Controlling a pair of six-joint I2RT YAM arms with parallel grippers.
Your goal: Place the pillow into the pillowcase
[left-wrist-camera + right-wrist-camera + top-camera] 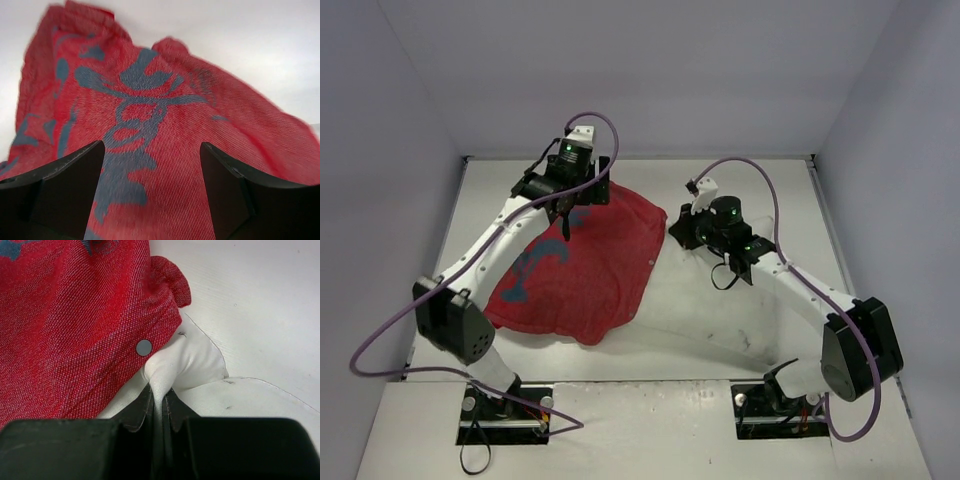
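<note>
1. Looking far from done: leaving most of the white pillow (pixel 192 357) outside the red pillowcase (pixel 580 275), lying on the left of the table (pixel 740 300).
2. Leaving one corner at the case's edge (right by the snap button (pixel 144 347)).
3. Pinching that corner tight with the right gripper (pixel 161 400), reaching in low.
4. Holding the left gripper (pixel 152 146) wide apart above the pillowcase's far edge, gripping nothing.

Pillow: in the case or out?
Mostly out, one corner at the case's edge. Right wrist view: white pillow corner lies at the red case's snap edge, pinched by the shut right gripper.
</note>
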